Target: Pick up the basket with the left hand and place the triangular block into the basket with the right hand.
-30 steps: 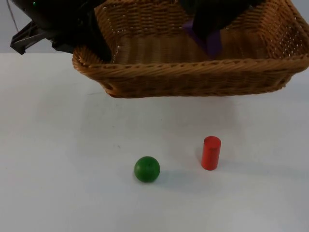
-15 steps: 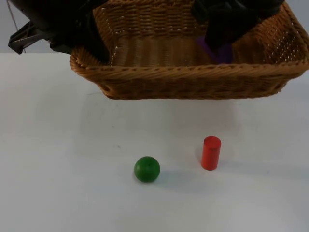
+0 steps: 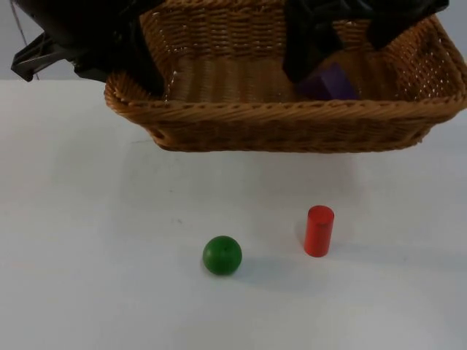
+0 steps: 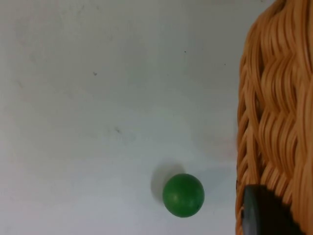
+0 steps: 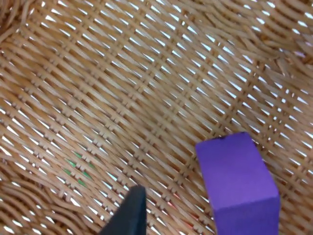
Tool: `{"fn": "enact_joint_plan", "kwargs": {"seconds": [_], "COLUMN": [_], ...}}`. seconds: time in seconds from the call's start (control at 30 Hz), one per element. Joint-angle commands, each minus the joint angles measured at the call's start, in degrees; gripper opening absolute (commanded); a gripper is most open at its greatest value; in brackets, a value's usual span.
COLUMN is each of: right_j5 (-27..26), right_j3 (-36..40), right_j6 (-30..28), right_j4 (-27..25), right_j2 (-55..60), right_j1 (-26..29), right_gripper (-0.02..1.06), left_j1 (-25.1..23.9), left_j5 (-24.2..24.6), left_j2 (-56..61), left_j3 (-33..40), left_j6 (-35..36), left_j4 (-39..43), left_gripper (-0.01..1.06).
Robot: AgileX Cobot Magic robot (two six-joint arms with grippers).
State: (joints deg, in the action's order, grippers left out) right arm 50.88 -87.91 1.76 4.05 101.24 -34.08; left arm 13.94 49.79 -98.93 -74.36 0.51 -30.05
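Basket first: the brown woven wicker basket hangs lifted above the far part of the white table, and you can see the left gripper pinching its left rim, one black fingertip pressed against the outer weave. Your purple triangular block lies on the basket floor, right of centre. The right gripper sits above it inside the basket with its fingers spread, and the block lies free beside one fingertip. Below on the table, nearer you, a green wooden ball sits left of an upright red wooden cylinder, apart from it.
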Motion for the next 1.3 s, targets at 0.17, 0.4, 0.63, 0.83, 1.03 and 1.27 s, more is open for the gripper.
{"fn": "enact_joint_plan", "kwargs": {"seconds": [0.17, 0.4, 0.63, 0.83, 1.03, 1.27], "right_j5": [-1.13, -4.24, -6.53, -5.72, 0.76, 6.37], "right_j3": [0.16, 0.16, 0.16, 0.16, 0.16, 0.16], "right_j6": [0.15, 0.17, 0.38, 0.99, 5.67, 10.68], "right_j4": [0.30, -0.10, 0.52, 0.86, 10.02, 18.71], "right_j2": [-0.38, -7.94, -17.36, -27.55, -37.13, -45.67], "right_j1": [0.27, 0.27, 0.79, 3.52, 4.86, 4.86], "right_gripper": [1.05, 1.05, 1.05, 1.05, 1.05, 1.05], "left_j1": [-0.02, -0.02, -0.02, -0.02, -0.74, -6.95], "left_j5": [-1.11, -1.11, -1.77, -3.77, -7.33, -5.24], "left_j2": [0.17, 0.17, 0.17, 0.08, 0.08, -2.97], "left_j3": [-0.20, -0.20, -0.20, -0.20, -0.20, -0.20], "left_j6": [0.53, 0.53, 0.53, -0.51, 1.74, -0.81], "left_j4": [-1.40, -0.99, -0.81, -0.11, 3.42, 0.98], "left_gripper": [0.00, 0.00, 0.00, 0.00, 0.00, 0.00]}}
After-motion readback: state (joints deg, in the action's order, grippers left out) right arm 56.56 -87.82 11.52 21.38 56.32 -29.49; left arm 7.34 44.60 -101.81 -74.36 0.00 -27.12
